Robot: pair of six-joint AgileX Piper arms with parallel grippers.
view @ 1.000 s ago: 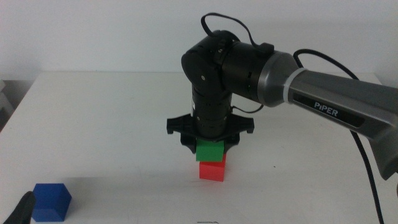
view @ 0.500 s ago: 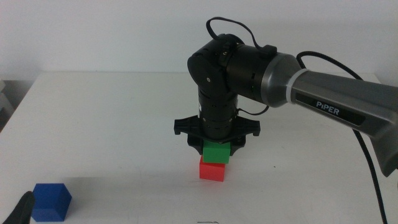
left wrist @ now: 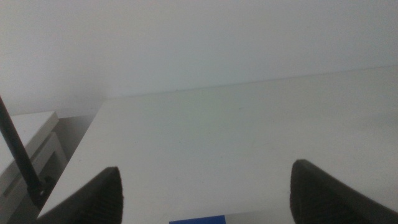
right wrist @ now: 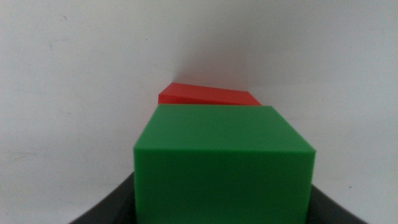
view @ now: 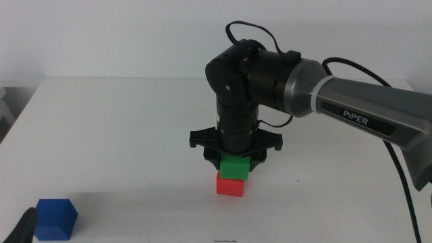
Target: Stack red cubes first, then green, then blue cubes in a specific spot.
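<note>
The red cube (view: pixel 231 186) sits on the white table a little right of centre. The green cube (view: pixel 235 167) is directly on top of it, shifted slightly right, and I cannot tell whether it rests there or hovers just above. My right gripper (view: pixel 235 160) reaches straight down and is shut on the green cube (right wrist: pixel 222 162), with the red cube (right wrist: pixel 208 95) showing just beyond it. The blue cube (view: pixel 55 219) stands at the front left, and its edge (left wrist: pixel 198 219) shows between the jaws of my open left gripper (left wrist: pixel 205 193). That gripper (view: pixel 22 229) waits beside the blue cube.
The right arm (view: pixel 351 101) stretches in from the right above the table. The white table (view: pixel 121 135) ends at a pale wall behind. A dark cable (left wrist: pixel 18 155) and a white ledge lie off the table's left side.
The right gripper has carried the green cube slightly right and down onto the red cube. The blue cube and left gripper have stayed put.
</note>
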